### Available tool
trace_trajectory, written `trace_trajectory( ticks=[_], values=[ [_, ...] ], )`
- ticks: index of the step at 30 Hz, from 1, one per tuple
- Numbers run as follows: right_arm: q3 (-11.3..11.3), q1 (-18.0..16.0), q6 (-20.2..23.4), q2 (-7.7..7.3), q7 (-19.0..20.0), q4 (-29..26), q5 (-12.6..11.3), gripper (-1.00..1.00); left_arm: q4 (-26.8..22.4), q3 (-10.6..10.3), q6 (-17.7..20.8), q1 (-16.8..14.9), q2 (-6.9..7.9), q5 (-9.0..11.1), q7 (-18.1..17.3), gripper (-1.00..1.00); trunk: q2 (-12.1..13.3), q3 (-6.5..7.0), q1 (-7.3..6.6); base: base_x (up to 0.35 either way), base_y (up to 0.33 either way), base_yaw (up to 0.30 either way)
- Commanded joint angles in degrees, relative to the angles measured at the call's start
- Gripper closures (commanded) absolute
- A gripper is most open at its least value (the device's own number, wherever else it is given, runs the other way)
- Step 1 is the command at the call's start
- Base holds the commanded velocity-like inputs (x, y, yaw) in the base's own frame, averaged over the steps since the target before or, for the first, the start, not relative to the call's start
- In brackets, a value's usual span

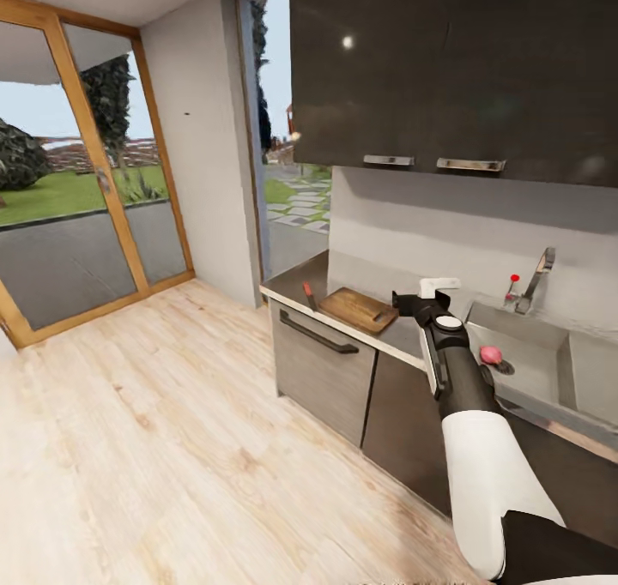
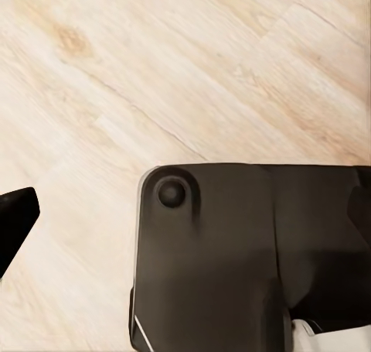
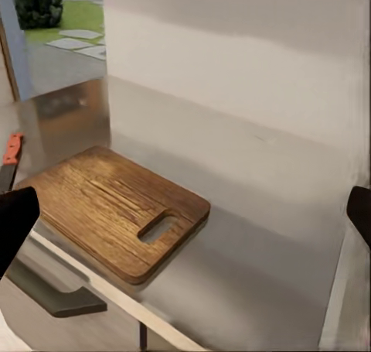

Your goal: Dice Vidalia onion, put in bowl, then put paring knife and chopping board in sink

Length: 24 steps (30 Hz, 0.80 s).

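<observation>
Vidalia onion (image 1: 490, 354) sits in sink (image 1: 524, 332) (seemingly by the drain); bowl (image 1: 439, 286) mostly hidden.

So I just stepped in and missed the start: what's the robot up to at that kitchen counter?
Nothing has been picked up yet. The right gripper is stretched out over the countertop, open and empty. The chopping board lies bare near the counter's end, with the paring knife beside it. The Vidalia onion sits whole in the sink, near the tap. The left gripper hangs over the wooden floor.
</observation>
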Motion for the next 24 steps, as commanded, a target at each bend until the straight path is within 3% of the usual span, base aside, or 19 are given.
trace_trajectory(
  ticks=[1,24],
  values=[
    [-0.19,-0.07,0.23,0.08,0.32,-0.06,0.59,-1.0,-0.1,0.0,-0.04,0.03,-0.01,0.09,0.01,-1.0,-0.13,-0.12,0.04,0.0,0.0,-0.283],
    [-0.23,-0.07,0.23,-0.37,0.32,-0.94,0.59,-1.0,-0.01,0.01,0.03,0.04,-0.06,0.09,0.01,-1.0,-0.13,-0.12,0.04,0.0,0.0,-0.283]
  ],
)
